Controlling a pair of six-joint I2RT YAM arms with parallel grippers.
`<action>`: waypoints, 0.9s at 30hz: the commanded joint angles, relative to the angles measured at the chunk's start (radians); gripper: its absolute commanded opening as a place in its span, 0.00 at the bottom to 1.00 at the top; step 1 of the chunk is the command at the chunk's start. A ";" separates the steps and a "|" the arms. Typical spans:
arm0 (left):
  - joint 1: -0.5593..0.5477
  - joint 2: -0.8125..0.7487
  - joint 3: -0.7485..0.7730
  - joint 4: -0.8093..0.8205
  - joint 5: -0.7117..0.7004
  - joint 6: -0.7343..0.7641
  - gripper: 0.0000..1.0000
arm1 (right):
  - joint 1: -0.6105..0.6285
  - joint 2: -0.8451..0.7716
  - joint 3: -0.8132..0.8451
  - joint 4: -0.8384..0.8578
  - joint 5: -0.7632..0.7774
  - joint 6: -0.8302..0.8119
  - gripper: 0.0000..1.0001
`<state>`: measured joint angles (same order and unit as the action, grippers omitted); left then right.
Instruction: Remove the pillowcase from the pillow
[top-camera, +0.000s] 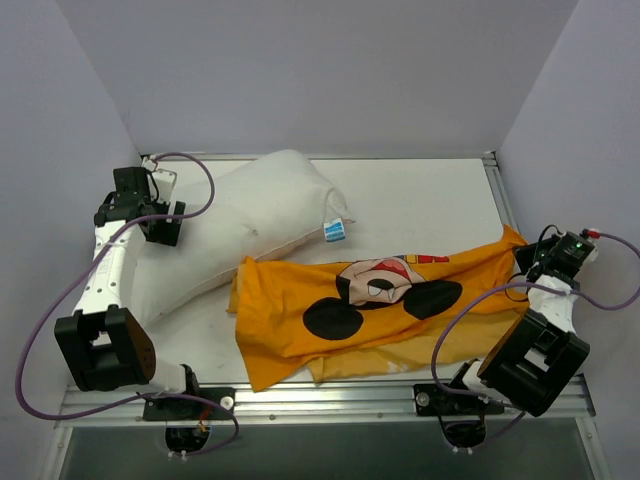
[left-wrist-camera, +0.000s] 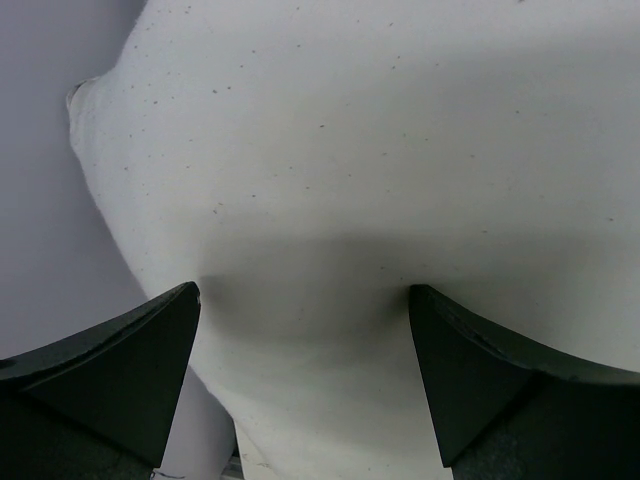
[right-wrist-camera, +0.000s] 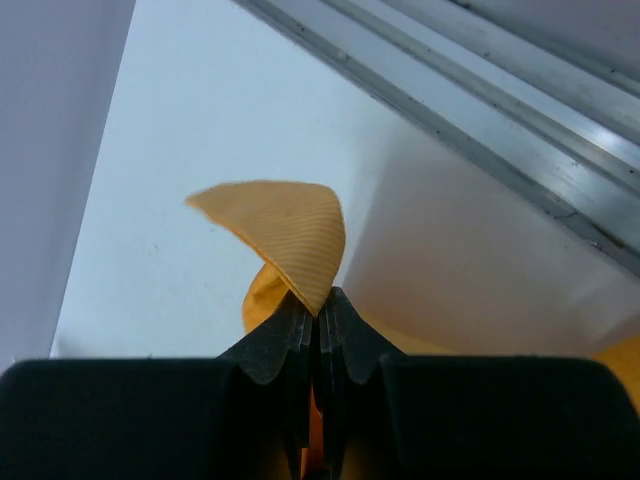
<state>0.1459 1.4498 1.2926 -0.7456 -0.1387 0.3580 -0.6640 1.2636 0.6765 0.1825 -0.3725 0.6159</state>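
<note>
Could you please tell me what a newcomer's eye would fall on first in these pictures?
The orange-yellow pillowcase with its cartoon mouse face stands out first, crumpled across the near middle of the table. To its far left lies the plump white pillow, bare, a blue-and-white tag at its corner. At the right edge the right gripper has its fingers shut on a pillowcase corner; the left gripper is open at the pillow.

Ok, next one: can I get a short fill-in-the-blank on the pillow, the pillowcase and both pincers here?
1. The pillowcase shows a cartoon ____ face.
2. The right pincer is shut on a corner of the ____.
3. The left pincer, jaws ____, faces the pillow.
Missing words: mouse; pillowcase; open.
</note>
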 joint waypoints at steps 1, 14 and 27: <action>0.014 0.014 0.031 0.043 -0.056 0.019 0.94 | -0.014 0.034 0.081 0.052 -0.071 0.064 0.00; 0.014 -0.213 0.053 0.029 0.111 0.013 0.94 | 0.418 0.145 0.417 -0.392 0.336 -0.275 1.00; 0.085 -0.436 -0.180 -0.106 -0.159 -0.070 0.94 | 0.497 0.036 0.385 -0.512 0.426 -0.280 1.00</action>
<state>0.1761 1.0599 1.1915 -0.8116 -0.2016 0.3328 -0.1749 1.3102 1.0550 -0.2687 0.0353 0.3428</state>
